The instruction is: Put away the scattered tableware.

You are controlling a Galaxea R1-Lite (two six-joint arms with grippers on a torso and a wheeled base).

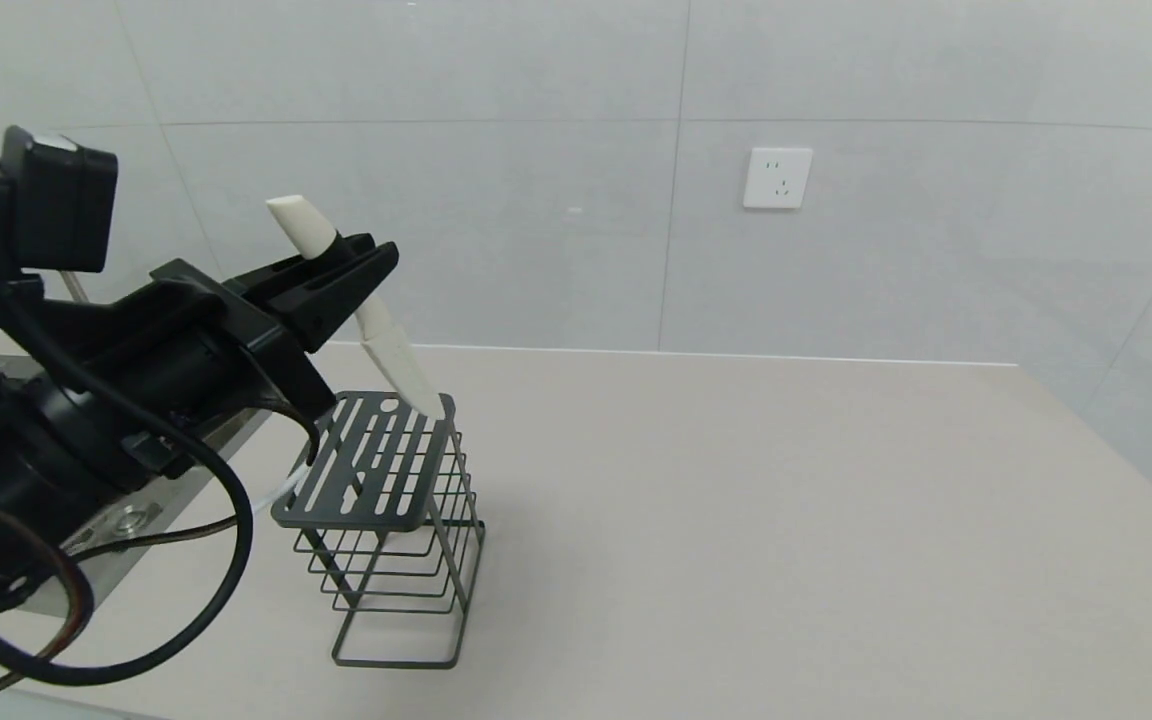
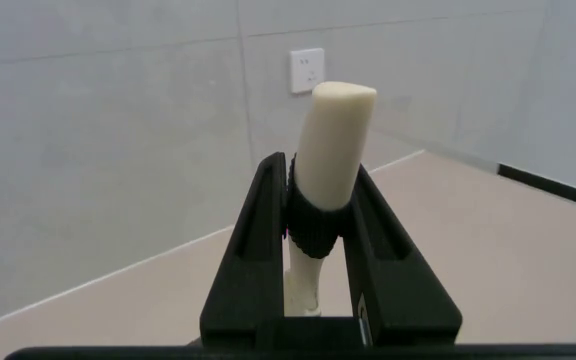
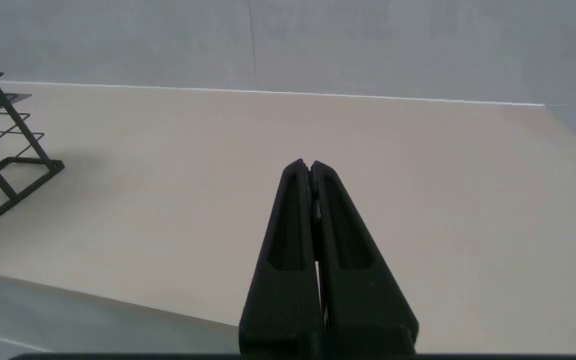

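A pale beige table runs back to a wall of large grey tiles, with a thin light seam where the two meet. A white socket sits on the wall above the table's far edge.

A dark wire rack with a slotted top plate stands on the left part of the table. Above it, the left claw is clamped on a white knife at the black band below its cream handle. The knife is tilted, handle up, and its blade tip is at the far corner of the slotted plate.

The right claw hovers over bare table, its fingers pressed together with nothing between them, well apart from the rack.
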